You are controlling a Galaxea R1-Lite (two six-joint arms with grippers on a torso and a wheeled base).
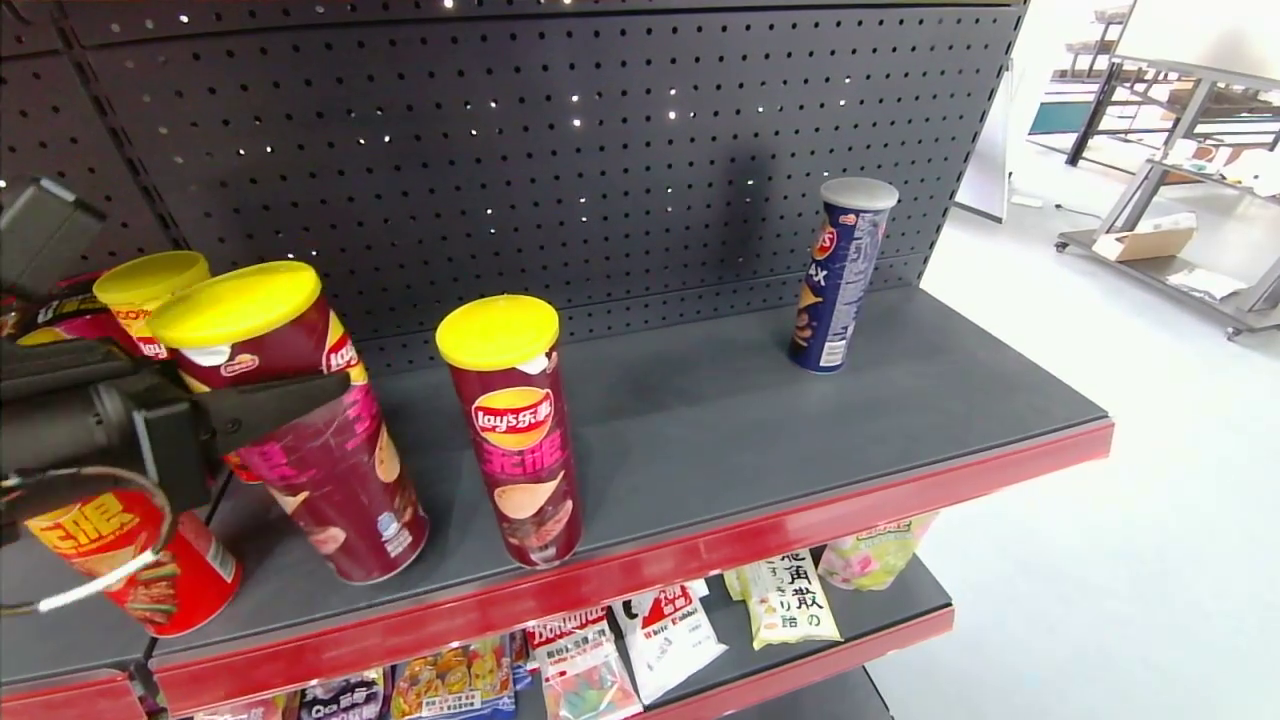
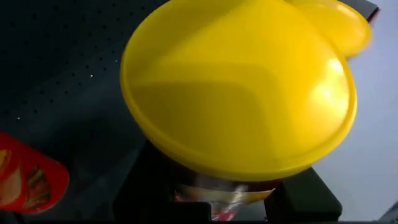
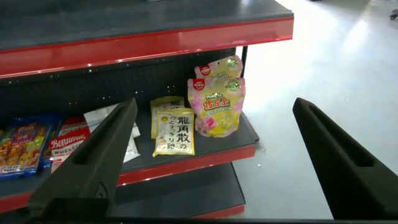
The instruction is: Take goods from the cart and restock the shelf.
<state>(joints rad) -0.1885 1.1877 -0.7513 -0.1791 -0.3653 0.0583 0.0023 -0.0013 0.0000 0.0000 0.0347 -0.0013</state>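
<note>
My left gripper (image 1: 300, 400) is shut on a maroon chip can (image 1: 330, 460) with a yellow lid (image 2: 236, 93), holding it just below the lid. The can leans, with its base at the top shelf board (image 1: 720, 430) near the red front edge. Whether the base touches the board I cannot tell. A second maroon can (image 1: 515, 430) stands upright just to its right. Farther right, near the pegboard, stands a blue can (image 1: 838, 275). My right gripper (image 3: 214, 106) is open and holds nothing; it faces the lower shelf.
A red can (image 1: 140, 560) stands at the front left and another yellow-lidded can (image 1: 150, 290) behind the held one. Snack bags (image 3: 217, 102) fill the lower shelf (image 3: 186, 165). There is bare board between the upright maroon can and the blue can.
</note>
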